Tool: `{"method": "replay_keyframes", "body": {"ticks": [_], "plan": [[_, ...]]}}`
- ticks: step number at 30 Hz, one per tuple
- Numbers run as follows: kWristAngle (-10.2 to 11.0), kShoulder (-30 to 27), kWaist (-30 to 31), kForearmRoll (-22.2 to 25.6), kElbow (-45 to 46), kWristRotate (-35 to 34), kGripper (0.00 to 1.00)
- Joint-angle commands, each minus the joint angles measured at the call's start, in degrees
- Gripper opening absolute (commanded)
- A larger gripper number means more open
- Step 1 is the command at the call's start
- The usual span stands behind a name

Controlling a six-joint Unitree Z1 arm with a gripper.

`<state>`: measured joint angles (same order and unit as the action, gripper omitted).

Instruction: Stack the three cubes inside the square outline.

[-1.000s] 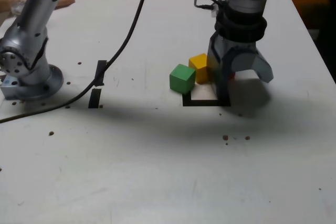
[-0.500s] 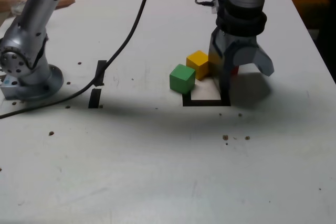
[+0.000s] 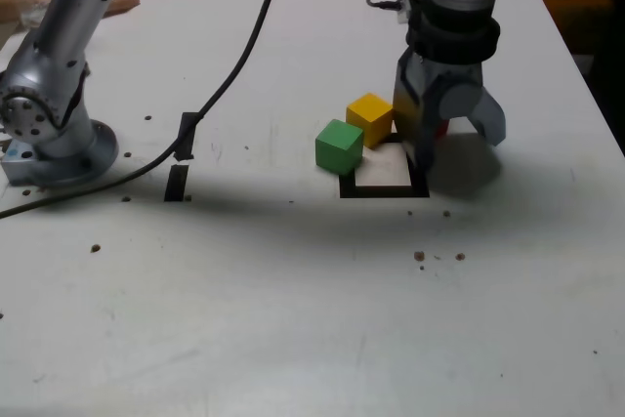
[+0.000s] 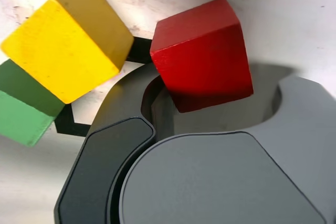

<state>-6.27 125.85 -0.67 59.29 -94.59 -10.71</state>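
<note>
Three small solid-coloured cubes sit clustered at the black tape square outline (image 3: 383,188) on the white table (image 3: 293,319). Being cubes, they have no long axis; we can only tell how they are turned. The green cube (image 3: 339,146) sits at the outline's far left corner in the exterior view, a corner pointing toward the near side. The yellow cube (image 3: 370,119) is just beyond it, farther and to the right, turned at an angle to the tape edges. The red cube (image 4: 202,53) is mostly hidden behind the gripper in the exterior view, with only a sliver showing; the wrist view shows it rotated relative to the tape, near the outline's far edge.

We see the grey gripper (image 3: 444,139) pointing straight down over the outline's far right corner. Its jaws stand apart, partly open, with the red cube between them. In the wrist view one jaw appears to be against the cube's side and the other stands clear, so nothing is clamped.

A black cable (image 3: 229,75) crosses the table.
</note>
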Motion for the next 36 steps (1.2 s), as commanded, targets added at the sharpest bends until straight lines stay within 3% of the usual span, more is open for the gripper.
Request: {"method": "replay_keyframes", "body": {"ticks": [1, 6, 11, 20, 26, 36], "plan": [[-0.1, 1.0, -0.1, -1.2, 0.2, 0.2, 0.32], [-2.7, 1.5, -0.2, -2.3, 0.4, 2.2, 0.15], [-5.2, 1.7, -0.4, -2.8, 1.0, 4.0, 0.12], [-5.6, 1.4, -0.4, -4.5, 2.3, 4.3, 0.11], [-6.1, 1.0, -0.1, -5.1, 3.2, 4.4, 0.26], [-8.4, -0.7, 0.5, -4.9, 3.8, 5.9, 0.71]]}}
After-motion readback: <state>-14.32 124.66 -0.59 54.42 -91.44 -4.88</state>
